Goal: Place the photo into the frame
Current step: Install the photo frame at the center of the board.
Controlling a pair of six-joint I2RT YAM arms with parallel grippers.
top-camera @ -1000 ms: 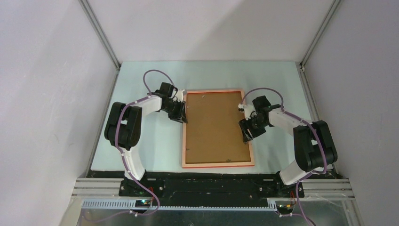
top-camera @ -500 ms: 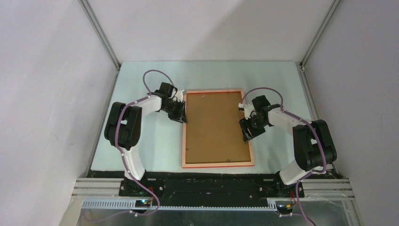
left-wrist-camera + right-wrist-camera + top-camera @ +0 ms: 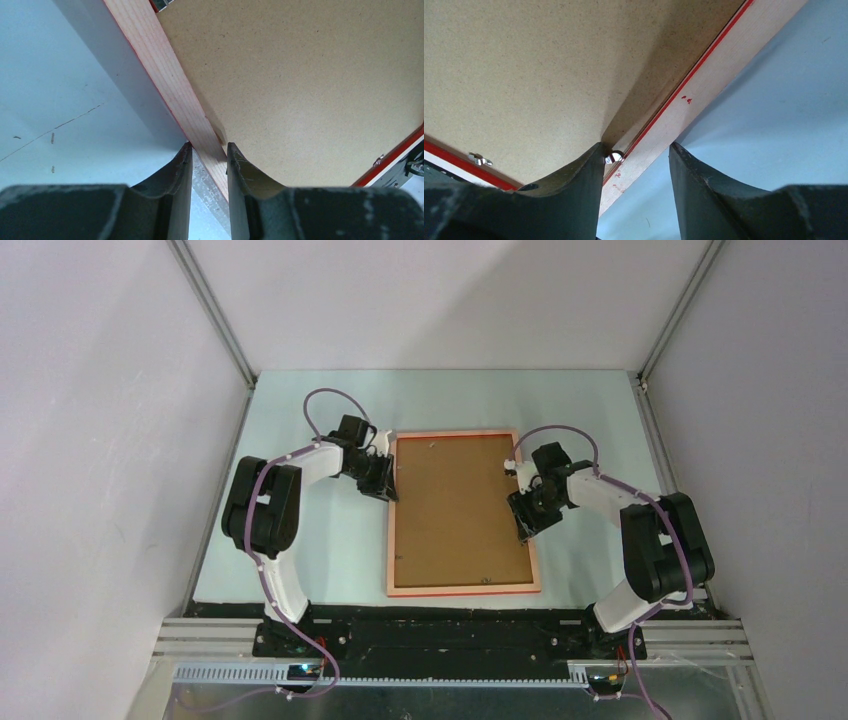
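Beside speckled brown board [image 3: 460, 510], left claw [image 3: 209, 151] pinches the frame [image 3: 165, 65] by its wooden rail; right claw [image 3: 636, 156] gapes.

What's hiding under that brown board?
The brown board fills the frame, which lies on the table. Whatever is underneath the board is covered and cannot be seen.

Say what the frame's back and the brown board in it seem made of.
The frame: likely bare pale softwood, matte; straight grain runs along the rail, with a red painted edge. The backing board: probably pressed fibreboard, matte tan, finely speckled, no grain. The small clip: apparently shiny metal, from its glint.
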